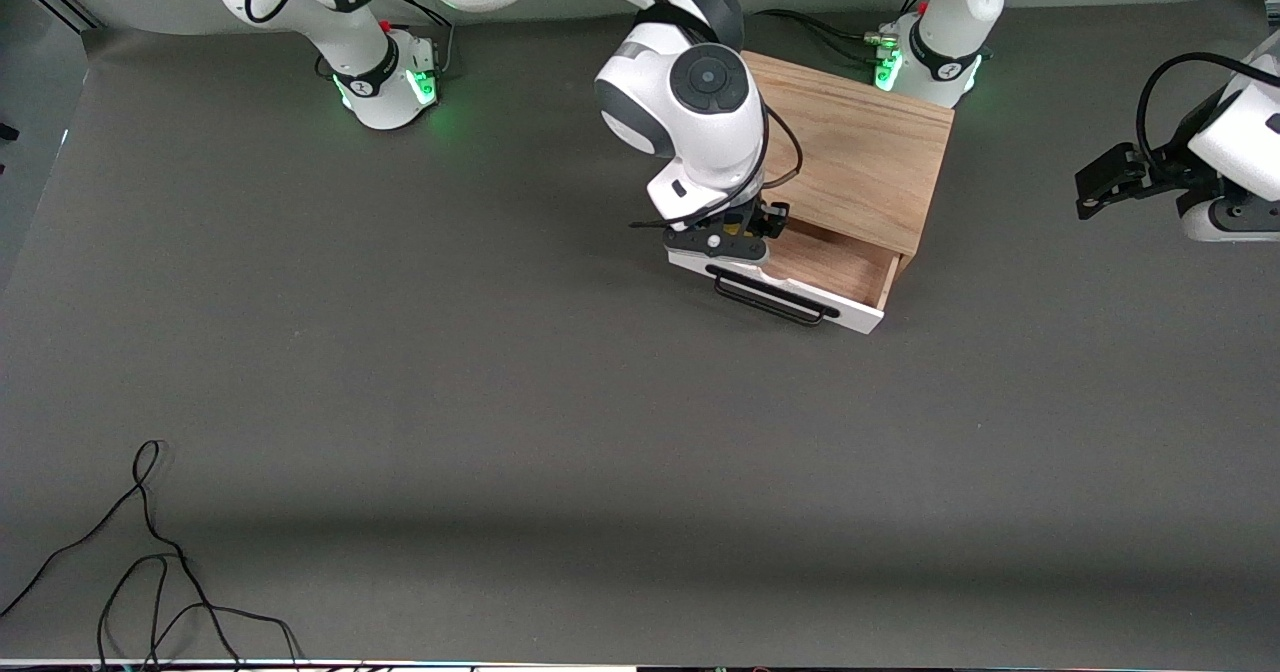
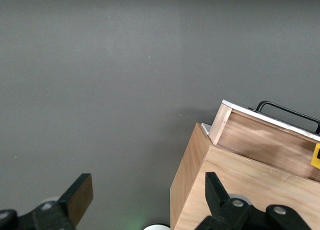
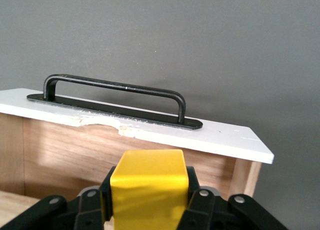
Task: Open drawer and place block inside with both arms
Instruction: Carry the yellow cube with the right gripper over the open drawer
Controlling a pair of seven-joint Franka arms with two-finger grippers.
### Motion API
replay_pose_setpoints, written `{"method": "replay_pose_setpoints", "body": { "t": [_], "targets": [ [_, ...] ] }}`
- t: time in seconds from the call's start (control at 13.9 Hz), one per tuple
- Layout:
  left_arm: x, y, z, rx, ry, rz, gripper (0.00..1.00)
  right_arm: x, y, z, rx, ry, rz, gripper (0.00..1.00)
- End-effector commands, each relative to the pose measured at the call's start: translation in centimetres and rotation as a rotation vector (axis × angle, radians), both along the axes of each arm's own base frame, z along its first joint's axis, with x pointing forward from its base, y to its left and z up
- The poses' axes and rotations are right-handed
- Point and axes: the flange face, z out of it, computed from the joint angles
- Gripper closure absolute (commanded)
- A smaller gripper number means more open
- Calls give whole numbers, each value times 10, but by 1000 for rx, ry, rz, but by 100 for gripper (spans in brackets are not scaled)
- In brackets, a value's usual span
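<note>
Progress judged as past the midpoint: opening step done, placing step in hand. Nearest the front camera, black bar handle [image 1: 775,297] on the white front panel, with chipped paint along the panel's upper edge in the right wrist view. Just above it, drawer [image 1: 840,272] pulled out of the light-wood cabinet [image 1: 860,142], pale interior exposed and holding nothing visible. Right gripper [image 1: 725,237] positioned over the open drawer at the end toward the right arm, clamped on the block [image 3: 147,190], yellow cube pinched between both fingers and not yet touching the drawer floor as far as can be told. Left to do, by estimate: lower slightly, release the block inside, lift the arm clear; closing not requested by the task sentence. Main risk at release: a drop onto the front panel's rim instead of into the compartment, given the block's position close to that panel. Left gripper [image 1: 1100,187] waiting over bare table toward the left arm's end, well apart from the cabinet, jaws spread wide and holding nothing. Surface: dark grey matte table [image 1: 500,402], flat and uniform, with a loose black cable [image 1: 150,552] coiled at the edge nearest the front camera, toward the right arm's end and well apart from the work area. Farther up, both arm bases along the table's edge, green lights lit at each. Room: a plain grey backdrop along the top of the front view, metal frame rails in the top corners, and a strip of floor with a dark object at the left edge.
</note>
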Motion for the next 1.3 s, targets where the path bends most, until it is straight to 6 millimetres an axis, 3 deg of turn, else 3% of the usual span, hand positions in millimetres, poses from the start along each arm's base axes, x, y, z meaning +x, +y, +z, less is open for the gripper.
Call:
{"method": "replay_pose_setpoints", "body": {
  "t": [0.0,0.79,0.94,1.08,1.15,1.22],
  "targets": [
    [-7,2,3,3,-14,-14,0,-8,15,-10,-2,-12,-38,73],
    [-4,6,0,2,-9,-5,0,-22,24,-53,-68,-8,-51,72],
    [-4,6,1,2,-10,-5,0,-21,23,-55,-70,-10,-53,64],
    [-4,6,0,2,-9,-7,0,-22,24,-58,-73,-8,-50,63],
    [-4,6,0,2,-7,-7,0,-21,24,-58,-76,-11,-50,48],
    [-4,6,0,2,-7,-7,0,-21,23,-58,-77,-12,-56,14]
  ]
}}
